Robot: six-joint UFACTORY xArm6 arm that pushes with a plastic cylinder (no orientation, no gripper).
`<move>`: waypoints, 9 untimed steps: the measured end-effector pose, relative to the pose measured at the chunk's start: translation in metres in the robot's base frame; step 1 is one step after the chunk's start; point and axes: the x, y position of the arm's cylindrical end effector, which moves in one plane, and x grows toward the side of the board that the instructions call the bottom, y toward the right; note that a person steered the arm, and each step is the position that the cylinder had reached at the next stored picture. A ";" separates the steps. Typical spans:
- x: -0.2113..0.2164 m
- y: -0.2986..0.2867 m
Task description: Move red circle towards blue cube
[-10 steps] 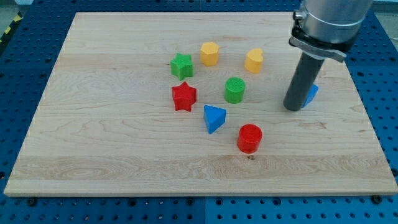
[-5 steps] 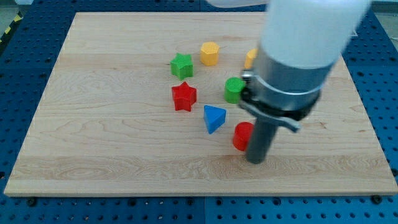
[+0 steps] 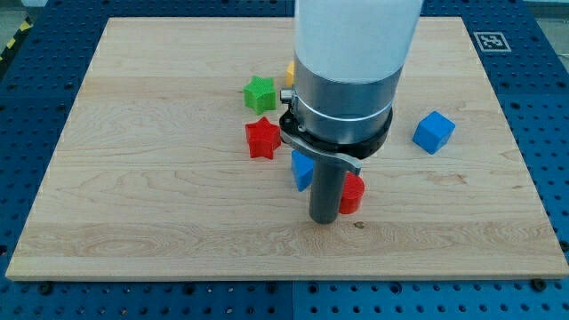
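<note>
A pale wooden board [image 3: 160, 178] with lengthwise grain lies on a blue perforated bench [image 3: 551, 133] that shows on every side of it. Near the board's top right corner sits a small black-and-white marker [image 3: 490, 41], and a strip of yellow-and-black tape [image 3: 16, 39] runs at the view's top left. The light is even and soft.

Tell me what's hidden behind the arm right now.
Behind the arm show slivers of a red circle, a blue block and a yellow block. Whatever else lies behind it is covered.
</note>
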 end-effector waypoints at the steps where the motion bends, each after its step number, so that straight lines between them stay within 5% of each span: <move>1: 0.000 0.002; 9: -0.014 0.039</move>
